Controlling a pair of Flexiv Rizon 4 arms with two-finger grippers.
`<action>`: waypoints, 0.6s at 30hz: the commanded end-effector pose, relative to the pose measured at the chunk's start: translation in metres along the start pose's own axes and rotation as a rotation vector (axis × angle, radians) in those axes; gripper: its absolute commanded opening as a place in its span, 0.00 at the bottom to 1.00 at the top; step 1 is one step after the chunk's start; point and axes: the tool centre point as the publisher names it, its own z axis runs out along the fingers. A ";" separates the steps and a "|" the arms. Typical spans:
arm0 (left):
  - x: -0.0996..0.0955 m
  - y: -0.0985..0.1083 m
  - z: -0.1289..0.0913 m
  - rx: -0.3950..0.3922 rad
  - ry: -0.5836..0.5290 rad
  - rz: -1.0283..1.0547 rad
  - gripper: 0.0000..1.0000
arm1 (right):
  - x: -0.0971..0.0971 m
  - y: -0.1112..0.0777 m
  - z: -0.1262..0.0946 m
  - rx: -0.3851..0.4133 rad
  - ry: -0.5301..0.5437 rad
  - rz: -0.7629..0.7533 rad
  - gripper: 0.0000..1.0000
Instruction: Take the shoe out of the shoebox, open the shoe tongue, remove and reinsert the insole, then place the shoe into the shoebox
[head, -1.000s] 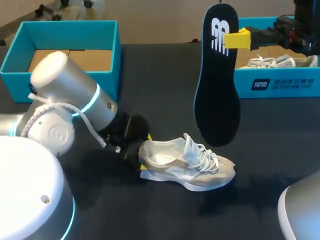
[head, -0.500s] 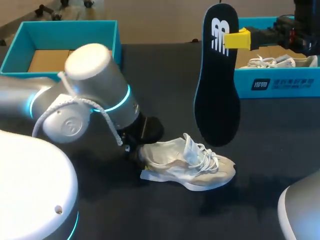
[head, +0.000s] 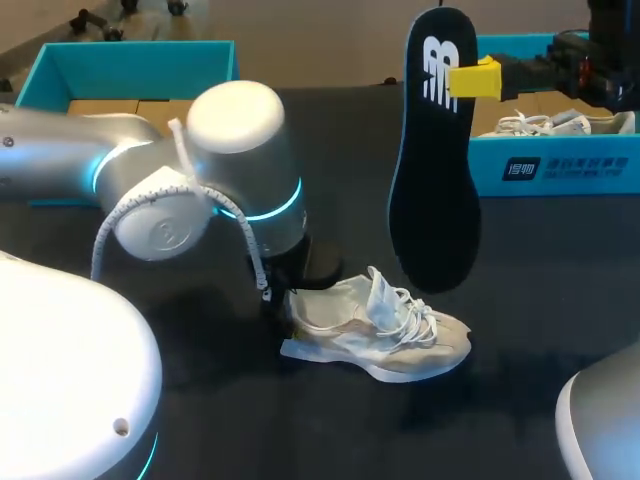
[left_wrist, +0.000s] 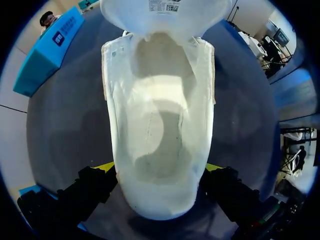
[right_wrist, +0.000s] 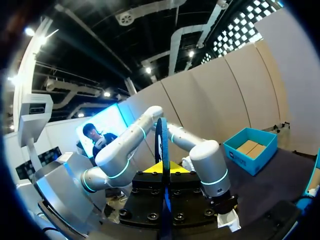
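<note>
A pale beige shoe (head: 375, 330) stands upright on the dark table, its tongue pulled up and its inside bare. My left gripper (head: 290, 300) sits at its heel. In the left wrist view the heel of the shoe (left_wrist: 160, 125) lies between the fingers of the left gripper (left_wrist: 160, 170), which stand open on either side of it. My right gripper (head: 472, 78) is shut on the black insole (head: 435, 170), which hangs toe-down high above the shoe. In the right wrist view the insole (right_wrist: 162, 145) shows edge-on between the right gripper's (right_wrist: 164, 167) fingers.
A teal shoebox (head: 555, 165) at the back right holds another pale shoe (head: 560, 122). A second teal box (head: 130, 62) stands at the back left, partly behind my left arm (head: 235, 150). Bare dark table lies in front of the shoe.
My left arm has swung to the right and turned its open gripper in place at the shoe's heel. The shoe, the insole and the right arm have not moved.
</note>
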 end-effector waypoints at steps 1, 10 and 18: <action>0.002 0.000 -0.004 -0.029 -0.003 0.001 1.00 | -0.003 0.003 0.003 0.006 0.002 0.002 0.00; 0.006 0.002 -0.013 -0.014 0.009 0.007 1.00 | -0.003 0.003 0.003 0.006 0.002 0.002 0.00; 0.006 -0.002 -0.032 -0.008 0.004 0.023 1.00 | -0.003 0.003 0.003 0.006 0.002 0.002 0.00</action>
